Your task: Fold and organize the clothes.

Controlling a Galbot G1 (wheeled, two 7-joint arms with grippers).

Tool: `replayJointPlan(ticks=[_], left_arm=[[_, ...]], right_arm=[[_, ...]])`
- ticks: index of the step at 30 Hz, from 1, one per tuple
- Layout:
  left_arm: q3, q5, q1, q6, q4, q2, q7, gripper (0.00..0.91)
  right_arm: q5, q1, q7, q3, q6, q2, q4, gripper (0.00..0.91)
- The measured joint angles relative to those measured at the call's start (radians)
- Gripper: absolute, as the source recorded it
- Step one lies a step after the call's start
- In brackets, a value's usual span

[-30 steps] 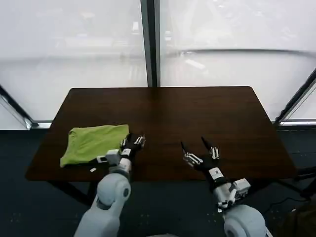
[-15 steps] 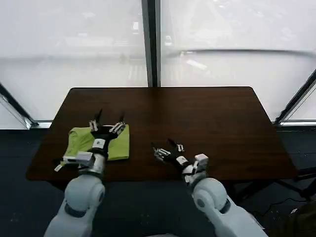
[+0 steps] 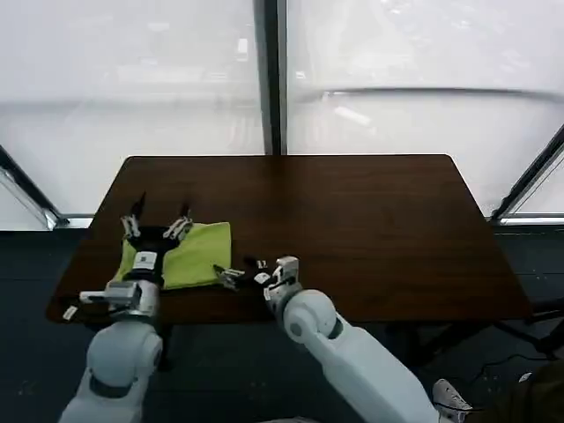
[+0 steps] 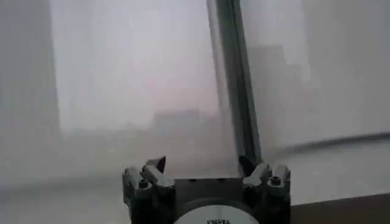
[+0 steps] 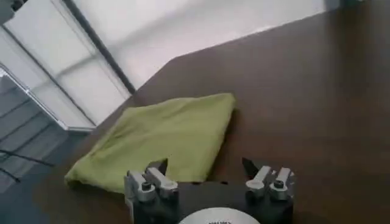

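Note:
The clothes are one lime-green T-shirt (image 3: 196, 254), folded into a flat rectangle on the left part of the dark brown table (image 3: 370, 220). My left gripper (image 3: 158, 226) hovers above the shirt's left half, open and empty, with its fingers aimed at the far window. In the left wrist view the left gripper (image 4: 203, 164) has its jaws spread with only the window behind them. My right gripper (image 3: 233, 269) is open just off the shirt's near right corner, pointing across it. The right wrist view has the shirt (image 5: 164, 137) lying beyond the open right gripper (image 5: 204, 165), apart from it.
Bare table top (image 5: 304, 103) stretches to the right of the shirt. A tall window with a dark centre post (image 3: 269, 79) stands behind the table. The table's near edge (image 3: 397, 315) runs beneath my arms.
My left gripper has moved left and farther back over the shirt. My right arm has swung left along the table's near edge to the shirt's near right corner. The shirt has not moved.

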Motion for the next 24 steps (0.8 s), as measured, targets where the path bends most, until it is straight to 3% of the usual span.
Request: replayJointPlan(ticks=[3,4,5,14,24], left_arm=[[-0.015,0.0,0.012,-0.004,-0.002,0.0,0.0,0.878],[-0.018,-0.001,0.014,-0.004,-0.003,-0.001,-0.002,0.878],[-0.021,-0.001,0.017,-0.004,-0.005,-0.002,-0.003,0.878],[-0.04,-0.004,0.035,-0.009,-0.016,-0.002,-0.003,0.878],[-0.049,-0.012,0.033,-0.014,0.004,-0.001,-0.003,0.878]], right_arm=[[0.004,0.03,0.001,-0.024,-0.013,0.038,-0.047,0.38],[0.003,0.036,0.001,-0.029,-0.013,0.048,-0.058,0.059],[0.003,0.04,-0.001,-0.033,-0.014,0.056,-0.068,0.0],[-0.03,0.043,-0.004,-0.048,-0.006,0.084,-0.095,0.0],[-0.159,-0.001,0.018,0.027,-0.007,0.035,-0.041,0.0]])
